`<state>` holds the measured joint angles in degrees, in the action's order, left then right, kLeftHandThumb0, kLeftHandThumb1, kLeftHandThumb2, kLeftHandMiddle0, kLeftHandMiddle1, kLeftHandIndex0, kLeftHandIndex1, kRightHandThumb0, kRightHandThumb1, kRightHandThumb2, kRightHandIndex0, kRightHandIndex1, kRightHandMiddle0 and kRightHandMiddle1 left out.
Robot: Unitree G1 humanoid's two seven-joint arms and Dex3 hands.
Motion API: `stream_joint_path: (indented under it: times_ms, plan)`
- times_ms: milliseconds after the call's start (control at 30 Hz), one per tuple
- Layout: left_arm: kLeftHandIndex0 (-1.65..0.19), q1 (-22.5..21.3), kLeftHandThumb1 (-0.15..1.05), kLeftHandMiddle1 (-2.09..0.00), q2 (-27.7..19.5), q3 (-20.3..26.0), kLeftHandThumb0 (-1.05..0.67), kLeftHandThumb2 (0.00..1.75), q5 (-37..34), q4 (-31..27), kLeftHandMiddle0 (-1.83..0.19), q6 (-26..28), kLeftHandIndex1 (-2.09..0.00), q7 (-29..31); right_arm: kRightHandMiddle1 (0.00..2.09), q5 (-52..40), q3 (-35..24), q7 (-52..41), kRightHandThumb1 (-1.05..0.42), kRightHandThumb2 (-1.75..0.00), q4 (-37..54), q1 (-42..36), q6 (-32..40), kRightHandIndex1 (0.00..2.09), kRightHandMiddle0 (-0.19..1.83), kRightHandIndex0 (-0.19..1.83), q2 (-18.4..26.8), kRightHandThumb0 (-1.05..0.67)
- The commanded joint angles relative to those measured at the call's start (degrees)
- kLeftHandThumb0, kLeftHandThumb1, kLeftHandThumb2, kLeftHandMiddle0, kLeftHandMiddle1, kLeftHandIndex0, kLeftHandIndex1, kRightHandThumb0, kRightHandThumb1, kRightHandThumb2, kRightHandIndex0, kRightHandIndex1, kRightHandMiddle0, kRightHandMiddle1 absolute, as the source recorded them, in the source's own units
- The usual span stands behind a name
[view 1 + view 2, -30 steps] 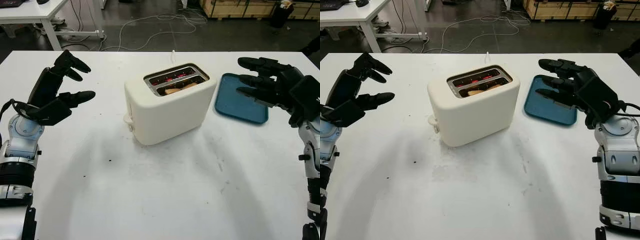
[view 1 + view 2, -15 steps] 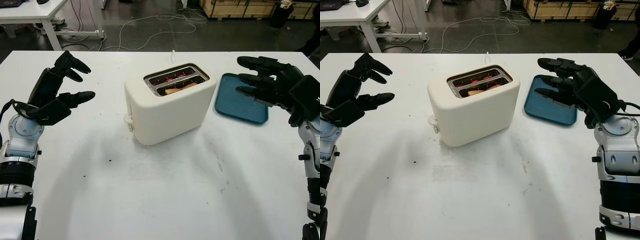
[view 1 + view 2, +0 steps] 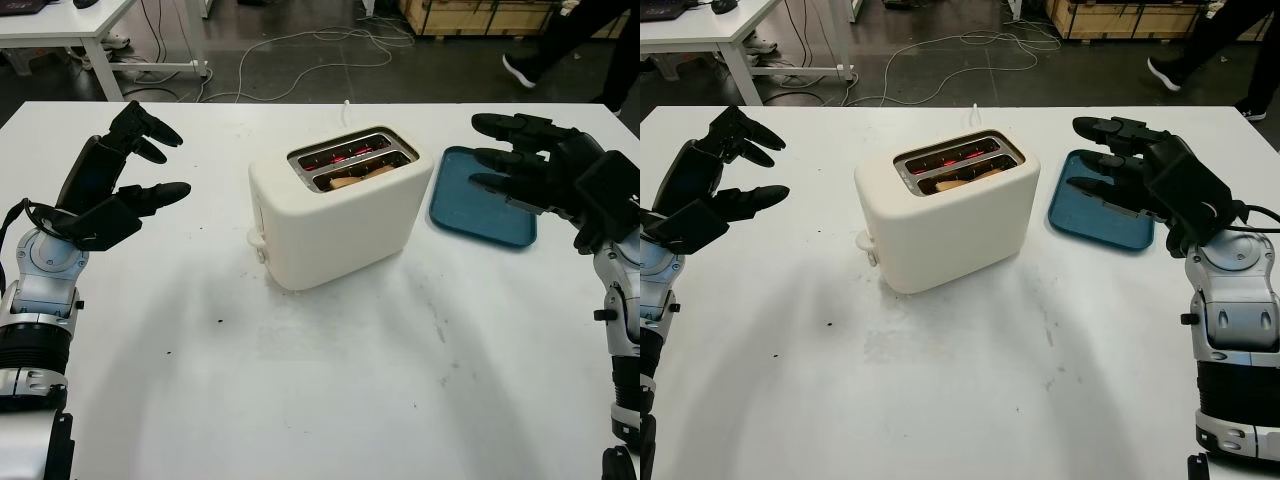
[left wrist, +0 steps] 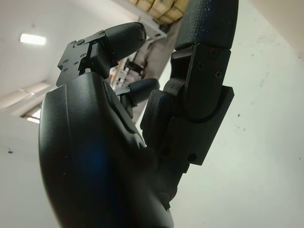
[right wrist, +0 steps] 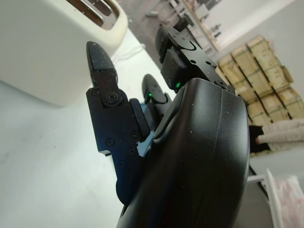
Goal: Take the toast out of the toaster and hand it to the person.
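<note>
Person's legs (image 3: 560,40) newly beyond far right corner; right robot hand (image 3: 535,170) crept slightly leftward over blue tray (image 3: 480,215). Both robot hands open, empty; left robot hand (image 3: 120,190) near left edge. Toast (image 3: 350,180) in toaster (image 3: 335,215) near slot, surface centre; pinch from above, avoid glowing slot

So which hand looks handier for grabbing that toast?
Probably the right hand: it is open beside the toaster, nearer the toast in the front slot than the open left hand.

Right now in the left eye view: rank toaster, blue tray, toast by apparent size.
1. toaster: largest.
2. blue tray: smaller, its right side partly covered by the open right hand.
3. toast: smallest, just a sliver showing in the front slot.
</note>
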<state>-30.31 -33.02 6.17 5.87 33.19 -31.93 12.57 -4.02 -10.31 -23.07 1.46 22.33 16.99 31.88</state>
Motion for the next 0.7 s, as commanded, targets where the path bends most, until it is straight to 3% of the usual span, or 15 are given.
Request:
stream_joint_path:
  times_ms: [0,667]
  plan:
    - [-0.08,-0.59,0.92,-1.63,-0.11,0.16,-1.05,0.16,-0.07,0.21,-0.06,-1.05,-1.53,-0.31,0.0,-0.52,-0.29,0.42,-0.88,0.0,0.36,0.42,-0.04,0.01,0.52,0.56,-0.27,-0.34]
    - [-0.06,-1.03,0.92,-1.65,-0.49,-0.05,-1.05,0.19,0.67,1.08,-0.05,-1.77,-1.55,-0.6,0.0,-0.72,-0.59,0.75,-0.88,0.0,0.99,0.42,0.72,0.01,0.52,0.55,-0.54,-0.34]
